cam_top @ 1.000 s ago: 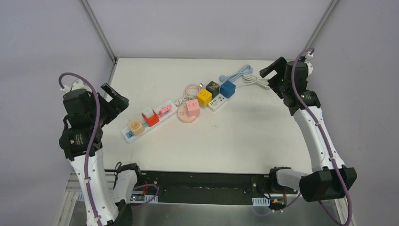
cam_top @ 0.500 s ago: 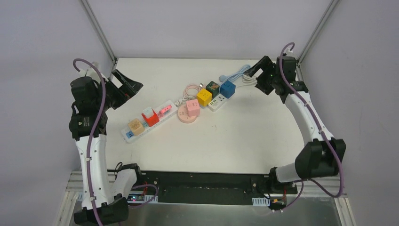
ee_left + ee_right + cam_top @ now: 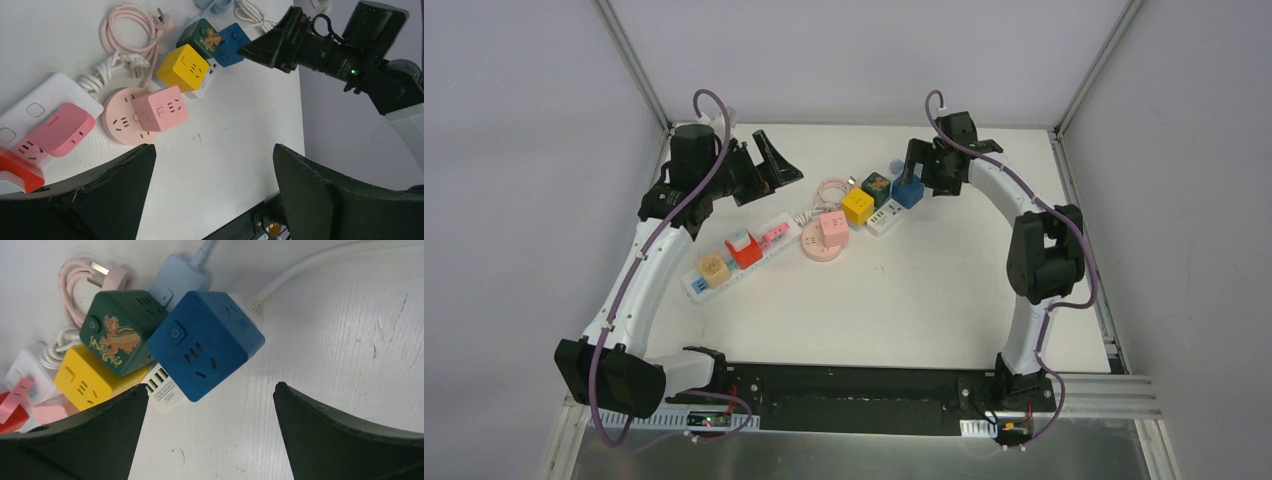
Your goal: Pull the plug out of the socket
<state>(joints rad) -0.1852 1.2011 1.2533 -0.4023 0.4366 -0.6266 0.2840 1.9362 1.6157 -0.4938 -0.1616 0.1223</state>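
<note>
Hovering just above blue cube plug, right jaws wide, left jaws wide, well apart

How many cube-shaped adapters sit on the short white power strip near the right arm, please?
1: a blue cube at its right end. None seems hidden.

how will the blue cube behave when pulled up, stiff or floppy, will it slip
Likely stiff: the blue cube looks like hard, boxy plastic. Its smooth faces might slip. The white strip beneath looks light and may lift with it.
</note>
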